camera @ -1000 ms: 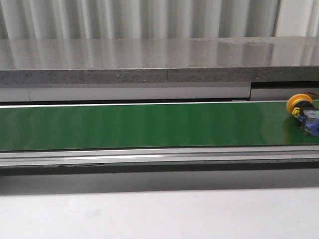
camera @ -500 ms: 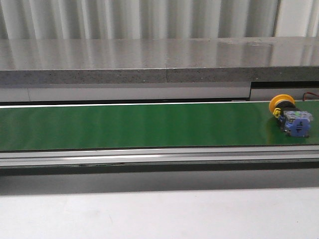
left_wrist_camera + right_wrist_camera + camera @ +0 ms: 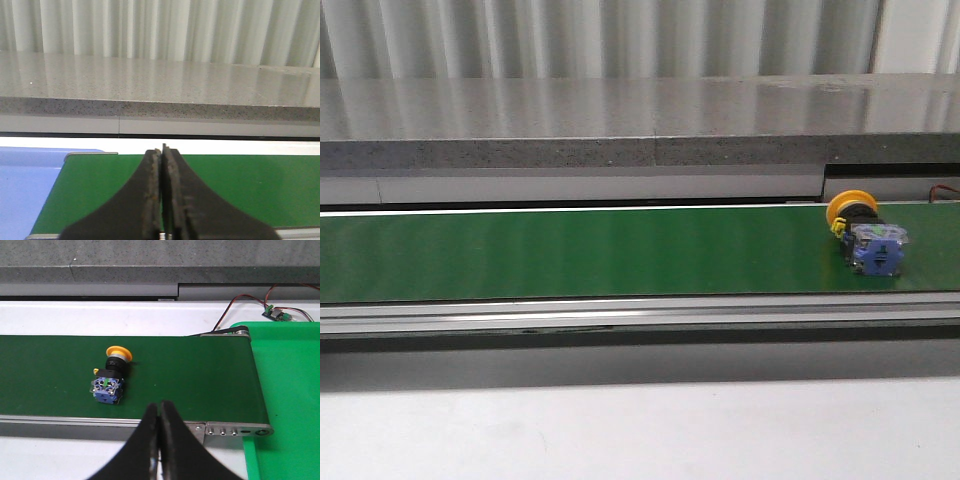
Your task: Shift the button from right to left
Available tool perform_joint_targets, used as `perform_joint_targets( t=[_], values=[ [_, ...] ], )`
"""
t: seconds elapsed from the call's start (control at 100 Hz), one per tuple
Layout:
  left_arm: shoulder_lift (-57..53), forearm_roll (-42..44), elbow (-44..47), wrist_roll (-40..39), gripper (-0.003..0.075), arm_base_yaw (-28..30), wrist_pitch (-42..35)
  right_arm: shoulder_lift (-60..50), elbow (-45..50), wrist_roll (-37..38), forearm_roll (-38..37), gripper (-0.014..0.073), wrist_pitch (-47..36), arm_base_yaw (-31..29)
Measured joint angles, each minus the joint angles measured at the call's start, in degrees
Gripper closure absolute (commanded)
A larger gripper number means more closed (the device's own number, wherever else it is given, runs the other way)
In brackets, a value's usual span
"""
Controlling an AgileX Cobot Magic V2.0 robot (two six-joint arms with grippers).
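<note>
Lying on its side near the right end of the green belt (image 3: pixel 570 250), the button (image 3: pixel 865 237) is probably light, rigid plastic; grasp its boxy block. Both grippers' fingers (image 3: pixel 160 440) pressed together, empty.

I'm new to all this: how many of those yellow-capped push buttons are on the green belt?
1. The push button with the round orange-yellow cap and blue contact block lies on its side near the right end of the green conveyor belt. No others show.
</note>
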Motion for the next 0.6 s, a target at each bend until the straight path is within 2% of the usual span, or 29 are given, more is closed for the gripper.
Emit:
perform_joint_targets(
  t=[0.6],
  values=[
    [0.0, 0.0, 0.0, 0.0, 0.074, 0.0, 0.0, 0.0, 0.1, 0.0, 0.0, 0.0661, 0.8, 0.0]
  ],
)
